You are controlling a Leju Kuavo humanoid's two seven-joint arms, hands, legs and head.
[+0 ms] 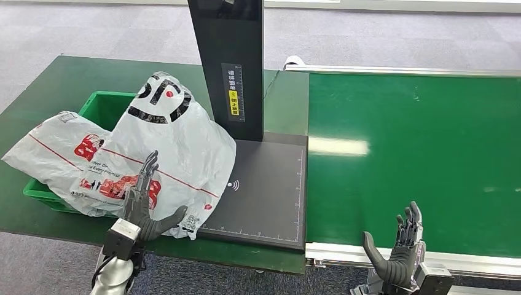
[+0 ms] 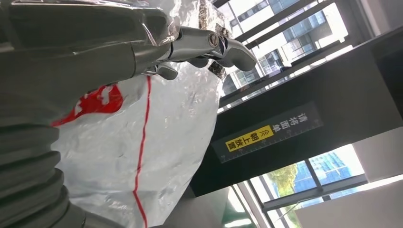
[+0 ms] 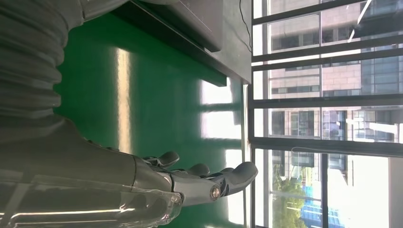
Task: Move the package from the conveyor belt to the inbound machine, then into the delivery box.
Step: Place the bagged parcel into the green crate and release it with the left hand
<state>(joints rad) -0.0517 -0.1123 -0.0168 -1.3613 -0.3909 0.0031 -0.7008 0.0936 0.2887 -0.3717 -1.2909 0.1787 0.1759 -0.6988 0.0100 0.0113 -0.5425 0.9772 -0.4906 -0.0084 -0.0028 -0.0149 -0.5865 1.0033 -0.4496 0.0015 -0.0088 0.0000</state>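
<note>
Package (image 1: pixel 166 141) straddles inbound machine (image 1: pixel 264 190) and delivery box (image 1: pixel 104 107); left hand (image 1: pixel 144 206) flat against it, gripping nothing. Advise steady push toward 10 o'clock.

The head view is looking down from high on the conveyor belt (image 1: pixel 418 160) and inbound machine (image 1: pixel 258 184). Both wrist views are looking roughly forward, close behind each hand, sharing them.

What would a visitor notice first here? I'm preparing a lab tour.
The big white plastic package with red and black print, slumped half on the dark inbound machine plate and half over the green delivery box, with the left hand against it. Next, the bright green conveyor belt, with the right hand open at its near edge.
</note>
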